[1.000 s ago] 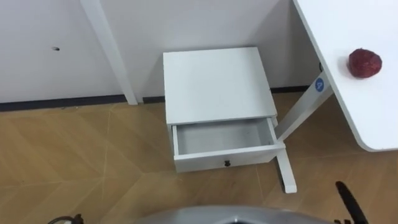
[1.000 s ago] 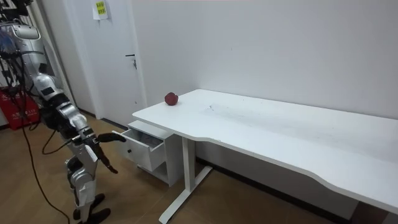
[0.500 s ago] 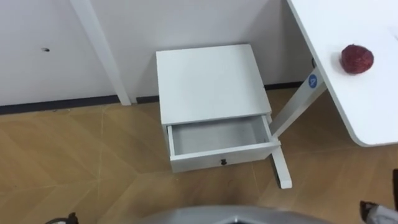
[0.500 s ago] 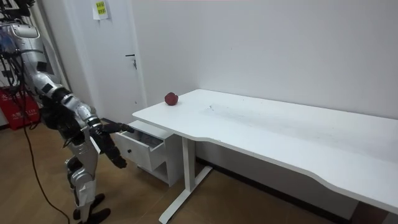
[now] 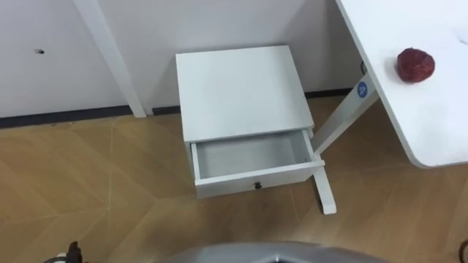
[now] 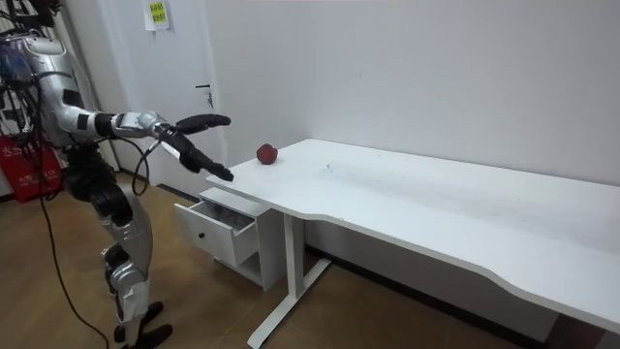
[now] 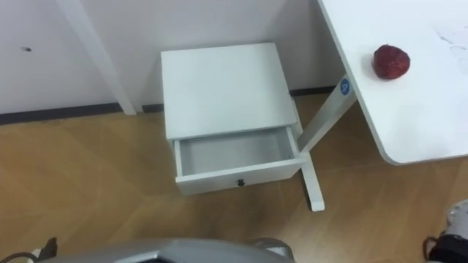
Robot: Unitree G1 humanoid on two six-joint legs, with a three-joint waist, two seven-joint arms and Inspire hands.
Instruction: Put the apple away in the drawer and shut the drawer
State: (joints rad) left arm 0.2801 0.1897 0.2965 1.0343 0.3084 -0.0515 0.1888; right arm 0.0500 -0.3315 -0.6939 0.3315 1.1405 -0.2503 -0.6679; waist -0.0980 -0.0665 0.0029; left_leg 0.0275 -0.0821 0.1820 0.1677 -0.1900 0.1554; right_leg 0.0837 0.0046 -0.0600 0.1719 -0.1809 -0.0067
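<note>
Apple (image 5: 415,65) on tabletop (image 5: 439,124); drawer (image 5: 252,180) pulled out; blue leg sticker (image 5: 360,90) unreadable; left hand (image 6: 205,122), right hand (image 6: 217,171) seemingly open, holding nothing.

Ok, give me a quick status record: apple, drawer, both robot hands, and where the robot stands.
apple: on the white desk, near its corner, untouched
drawer: open, empty
cabinet: against the wall, beside the desk leg
left robot hand: below desk height, open, empty
right robot hand: above desk height, open, empty
robot: standing in front of the cabinet
done: nothing yet
</note>
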